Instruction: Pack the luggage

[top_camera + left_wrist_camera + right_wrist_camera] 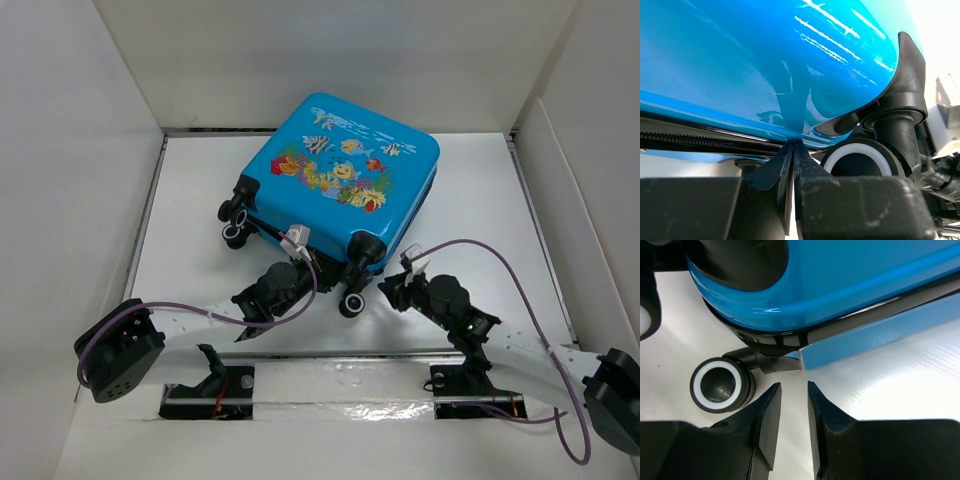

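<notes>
White table (pixel 500 200), fish-print luggage (pixel 345 170) overhead; wrist views alone: left gripper (pixel 792 147) jaws together, right gripper (pixel 794 387) jaws apart.

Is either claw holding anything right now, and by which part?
Nothing visibly. The left gripper is shut, its tips at the luggage's zipper edge with nothing seen between them; the right gripper stands open and empty beside a wheel.

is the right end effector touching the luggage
Apart. In the right wrist view, a strip of white table shows between the right end effector and the luggage.
</notes>
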`<move>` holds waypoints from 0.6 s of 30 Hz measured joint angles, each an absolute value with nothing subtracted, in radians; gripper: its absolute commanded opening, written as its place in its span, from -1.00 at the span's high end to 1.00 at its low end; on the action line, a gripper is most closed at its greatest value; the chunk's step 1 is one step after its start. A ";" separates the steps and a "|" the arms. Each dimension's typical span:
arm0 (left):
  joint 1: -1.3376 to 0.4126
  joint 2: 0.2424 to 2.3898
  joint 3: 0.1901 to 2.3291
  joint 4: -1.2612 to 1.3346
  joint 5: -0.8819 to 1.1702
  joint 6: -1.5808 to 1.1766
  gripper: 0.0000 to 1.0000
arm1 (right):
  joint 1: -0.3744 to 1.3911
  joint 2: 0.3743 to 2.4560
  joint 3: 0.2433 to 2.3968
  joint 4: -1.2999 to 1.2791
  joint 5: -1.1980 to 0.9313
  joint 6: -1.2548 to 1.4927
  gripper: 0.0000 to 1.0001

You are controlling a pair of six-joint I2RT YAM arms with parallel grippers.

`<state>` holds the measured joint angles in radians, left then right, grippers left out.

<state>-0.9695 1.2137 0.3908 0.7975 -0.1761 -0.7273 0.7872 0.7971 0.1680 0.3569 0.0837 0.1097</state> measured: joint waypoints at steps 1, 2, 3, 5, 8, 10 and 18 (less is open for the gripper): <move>-0.970 1.214 0.392 0.795 -0.176 -0.726 1.00 | 0.787 0.820 0.168 0.374 0.081 0.105 0.32; -0.970 1.214 0.393 0.794 -0.175 -0.725 1.00 | 0.787 0.842 0.169 0.392 0.081 0.101 0.31; -0.970 1.214 0.393 0.794 -0.175 -0.725 1.00 | 0.787 0.860 0.170 0.411 0.083 0.098 0.31; -0.970 1.214 0.393 0.794 -0.174 -0.725 1.00 | 0.787 0.892 0.174 0.441 0.094 0.093 0.30; -0.970 1.214 0.393 0.794 -0.173 -0.725 1.00 | 0.787 0.933 0.177 0.499 0.122 0.086 0.30; -0.970 1.214 0.393 0.794 -0.173 -0.725 1.00 | 0.787 0.954 0.177 0.536 0.134 0.083 0.30; -0.970 1.214 0.393 0.794 -0.173 -0.725 1.00 | 0.787 0.990 0.177 0.603 0.126 0.067 0.66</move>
<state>-0.9695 1.2137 0.3935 0.7940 -0.1726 -0.7250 0.7872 0.9897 0.1772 0.6025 0.1257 0.0666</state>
